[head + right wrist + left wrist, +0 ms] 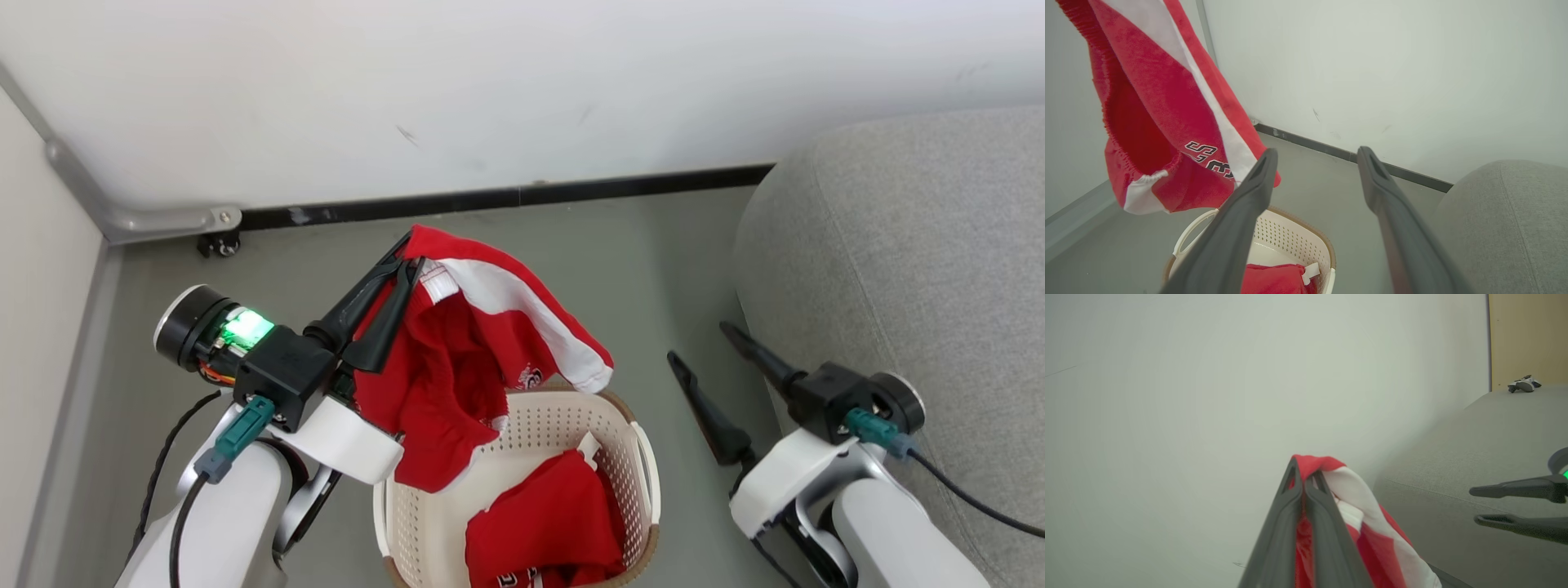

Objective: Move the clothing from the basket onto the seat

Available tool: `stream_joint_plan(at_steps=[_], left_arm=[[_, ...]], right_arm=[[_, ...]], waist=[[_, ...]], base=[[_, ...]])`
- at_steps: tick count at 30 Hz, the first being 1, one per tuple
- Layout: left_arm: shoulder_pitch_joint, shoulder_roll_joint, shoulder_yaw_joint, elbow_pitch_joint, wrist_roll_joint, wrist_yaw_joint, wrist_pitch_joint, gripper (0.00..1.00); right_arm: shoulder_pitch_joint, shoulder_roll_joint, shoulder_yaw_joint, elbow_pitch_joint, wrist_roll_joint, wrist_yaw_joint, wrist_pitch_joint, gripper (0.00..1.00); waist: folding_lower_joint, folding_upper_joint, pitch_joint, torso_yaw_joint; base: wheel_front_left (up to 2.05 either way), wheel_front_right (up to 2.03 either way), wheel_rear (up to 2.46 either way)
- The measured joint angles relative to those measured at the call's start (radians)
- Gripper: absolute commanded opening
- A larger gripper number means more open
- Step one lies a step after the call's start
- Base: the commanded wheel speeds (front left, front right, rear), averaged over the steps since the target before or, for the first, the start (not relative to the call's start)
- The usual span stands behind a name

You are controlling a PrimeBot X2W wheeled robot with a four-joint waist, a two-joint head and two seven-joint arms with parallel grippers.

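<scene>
The left end effector [411, 261] is clenched on a soft bright red garment with white stripes [457, 359], which hangs above the cream-white perforated plastic basket [535, 433] at six o'clock in the head view. A second red garment [547, 523] lies inside the basket. The right end effector [700, 343], fingers spread and empty, hovers at four o'clock, just beside the large grey woven-fabric seat [914, 245] at three o'clock.

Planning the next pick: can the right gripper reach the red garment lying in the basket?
Probably yes: the right gripper is open, empty, beside the basket; the garment inside lies uncovered, the lifted garment hanging off to the left.
</scene>
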Motion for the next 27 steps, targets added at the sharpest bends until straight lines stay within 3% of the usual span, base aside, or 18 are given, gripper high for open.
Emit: stream_joint_plan(at_steps=[27], left_arm=[[0.0,0.044,-0.12,-0.083,-0.107,-0.04,0.071,0.0]], right_arm=[[-0.001,-0.144,0.329,-0.063,0.085,0.001,0.099,1.0]], waist=[[0.0,0.0,-0.141,0.011]], base=[[0.0,0.0,0.0]])
